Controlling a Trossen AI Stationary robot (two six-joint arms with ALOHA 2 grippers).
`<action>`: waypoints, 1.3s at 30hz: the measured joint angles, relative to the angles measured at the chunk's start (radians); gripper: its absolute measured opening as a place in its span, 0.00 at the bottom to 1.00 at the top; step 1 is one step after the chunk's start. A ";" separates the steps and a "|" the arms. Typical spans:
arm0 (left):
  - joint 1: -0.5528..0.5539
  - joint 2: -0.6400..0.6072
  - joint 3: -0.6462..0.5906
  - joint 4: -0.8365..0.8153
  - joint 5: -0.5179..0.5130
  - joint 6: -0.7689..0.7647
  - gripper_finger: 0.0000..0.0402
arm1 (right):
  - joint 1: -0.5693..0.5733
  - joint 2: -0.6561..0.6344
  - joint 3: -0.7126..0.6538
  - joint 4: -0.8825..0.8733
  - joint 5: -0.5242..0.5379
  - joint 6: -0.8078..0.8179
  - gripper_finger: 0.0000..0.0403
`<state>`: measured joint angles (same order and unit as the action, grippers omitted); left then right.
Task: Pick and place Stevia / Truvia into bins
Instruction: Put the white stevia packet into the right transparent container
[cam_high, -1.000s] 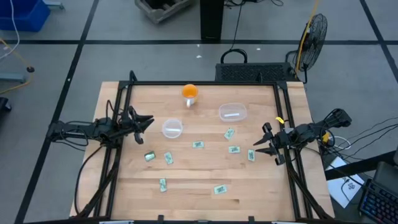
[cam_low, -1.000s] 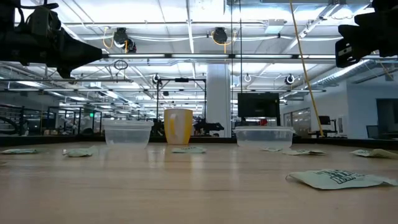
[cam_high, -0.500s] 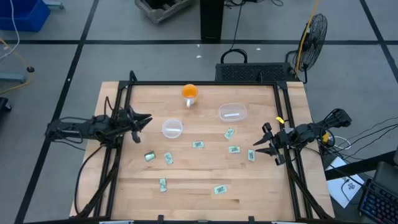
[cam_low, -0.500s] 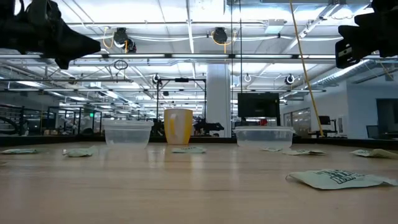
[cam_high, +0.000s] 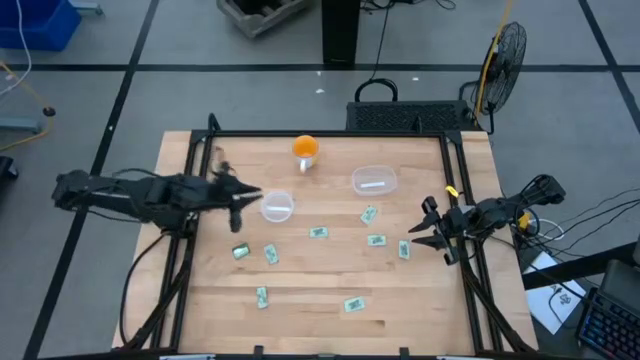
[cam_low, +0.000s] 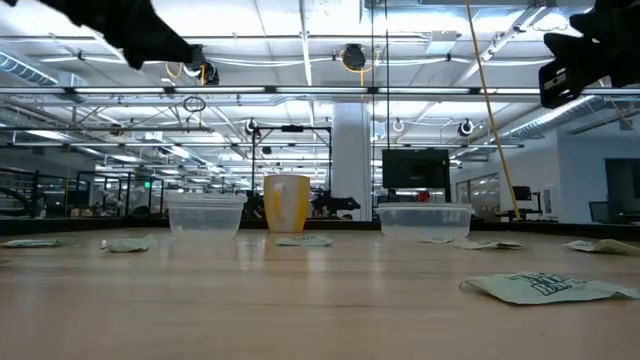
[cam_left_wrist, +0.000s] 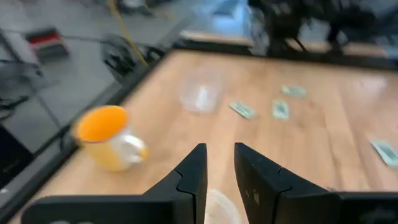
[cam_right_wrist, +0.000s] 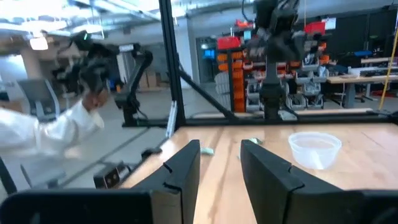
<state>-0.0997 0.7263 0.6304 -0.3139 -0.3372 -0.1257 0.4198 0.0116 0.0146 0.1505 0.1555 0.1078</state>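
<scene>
The Stevia / Truvia sachets (cam_high: 318, 232) all lie flat on the wooden bench (cam_high: 420, 310), spread in a loose band on the side of the round bin (cam_high: 277, 207) that is away from the orange cup (cam_high: 305, 149). One sachet (cam_high: 240, 252) lies near the round bin on the left arm's side, with another (cam_high: 271, 254) just beside it. Two more, (cam_high: 261, 296) and (cam_high: 353, 304), lie well apart from the round bin, closer to the front edge of the bench. Three sachets, (cam_high: 369, 214), (cam_high: 376, 240) and (cam_high: 404, 250), lie farther toward the right arm. The rounded-rectangular bin (cam_high: 374, 181) stands near the round bin, toward the right arm, and something small and white shows inside it. The orange cup stands behind the round bin, between the two bins. The left hand (cam_high: 248, 199) is above the bench just beside the round bin; its fingers (cam_left_wrist: 194, 177) are only a little apart and hold nothing. The right hand (cam_high: 418, 233) waits at the far right side of the bench, well apart from the round bin, near sachet (cam_high: 404, 250); its fingers (cam_right_wrist: 184, 168) stand spread and empty.
</scene>
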 joint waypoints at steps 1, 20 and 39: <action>-0.011 0.044 0.014 0.010 0.021 0.000 0.21 | 0.000 0.000 0.000 0.019 0.000 0.003 0.27; -0.084 0.254 0.031 0.357 -0.108 0.011 0.21 | -0.002 0.011 0.000 -0.099 -0.016 0.026 0.27; -0.074 0.257 0.031 0.392 -0.113 -0.043 0.21 | 0.002 0.638 0.410 -0.281 -0.027 0.127 0.27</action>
<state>-0.1733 0.9833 0.6617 0.0777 -0.4500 -0.1685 0.4220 0.6498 0.4244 -0.1307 0.1289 0.2352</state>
